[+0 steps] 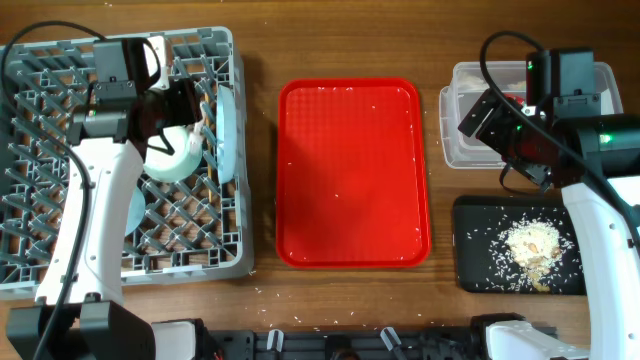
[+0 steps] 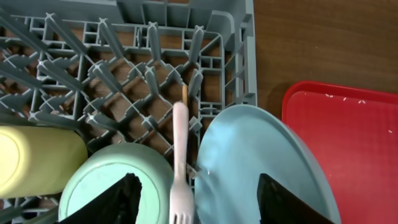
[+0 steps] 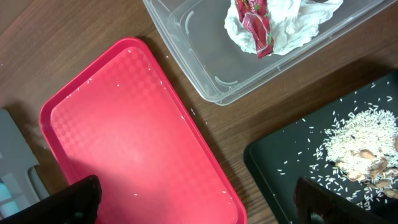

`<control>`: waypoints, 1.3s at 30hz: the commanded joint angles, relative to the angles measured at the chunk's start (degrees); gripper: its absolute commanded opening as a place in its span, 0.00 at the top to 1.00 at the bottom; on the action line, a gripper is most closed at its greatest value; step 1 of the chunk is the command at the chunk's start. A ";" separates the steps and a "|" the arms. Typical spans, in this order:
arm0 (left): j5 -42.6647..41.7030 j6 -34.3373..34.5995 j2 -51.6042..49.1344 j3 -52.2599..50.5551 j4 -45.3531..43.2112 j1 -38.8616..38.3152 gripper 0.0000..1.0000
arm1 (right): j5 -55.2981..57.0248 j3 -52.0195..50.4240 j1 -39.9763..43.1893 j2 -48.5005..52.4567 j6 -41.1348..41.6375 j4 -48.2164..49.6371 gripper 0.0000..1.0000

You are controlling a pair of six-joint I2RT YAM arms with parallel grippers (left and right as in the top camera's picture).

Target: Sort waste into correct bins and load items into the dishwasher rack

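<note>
- dishwasher rack (image 1: 40, 200) takes up the far left of the counter (image 1: 260, 40); from overhead the left arm lies across its middle and hides a good chunk of the pegs
- inside the rack, wrist view: yellow cup (image 2: 37, 158) on its side, mint green bowl (image 2: 106, 180) right beside it, then the white fork (image 2: 180, 162) with its tines pointing toward the camera and the tip of the chopstick (image 2: 185, 93) poking out past its handle
- pale blue plate (image 2: 255, 162) stands on edge at the rack's right side, just beside the fork
- left jaws are spread apart over the bowl and plate; the fork sits in the gap and neither finger (image 2: 127, 199) touches it, so nothing is gripped
- red tray (image 1: 350, 170) in the middle, only stray rice grains on it
- right jaws hang wide apart over the counter between the red tray and the bins, nothing in them
- clear tub (image 1: 470, 150) at the far right holds crumpled tissue (image 3: 292, 28) with the red wrapper (image 3: 255, 25) on top; the right arm covers part of it from overhead
- black tray (image 1: 480, 260) near the tub, with food scraps (image 1: 530, 245) and rice piled on it
</note>
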State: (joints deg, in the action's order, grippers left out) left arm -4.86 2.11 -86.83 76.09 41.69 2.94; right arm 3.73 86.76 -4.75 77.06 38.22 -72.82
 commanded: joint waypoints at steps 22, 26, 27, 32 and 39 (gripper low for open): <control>-16.90 19.37 47.56 -0.42 38.03 -3.48 0.00 | 0.98 0.22 0.22 0.52 -0.68 0.11 0.00; -16.94 19.37 55.52 -0.39 43.30 -3.48 0.00 | 0.98 0.24 0.22 0.52 -0.68 0.11 0.00; -16.94 19.37 56.89 -0.39 43.89 -3.48 0.00 | 0.98 0.22 0.22 0.52 -0.70 0.11 0.00; -16.94 19.37 58.93 -0.39 46.14 -3.48 0.00 | 0.98 0.24 0.22 0.52 -0.70 0.11 0.00; -16.06 19.34 58.93 -0.39 50.01 -3.61 0.00 | 0.98 0.22 0.22 0.52 -0.70 0.11 0.00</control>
State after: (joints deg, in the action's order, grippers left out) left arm -22.11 21.37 -28.16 75.92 89.69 -0.27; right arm 3.73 86.76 -4.75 77.06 38.22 -72.82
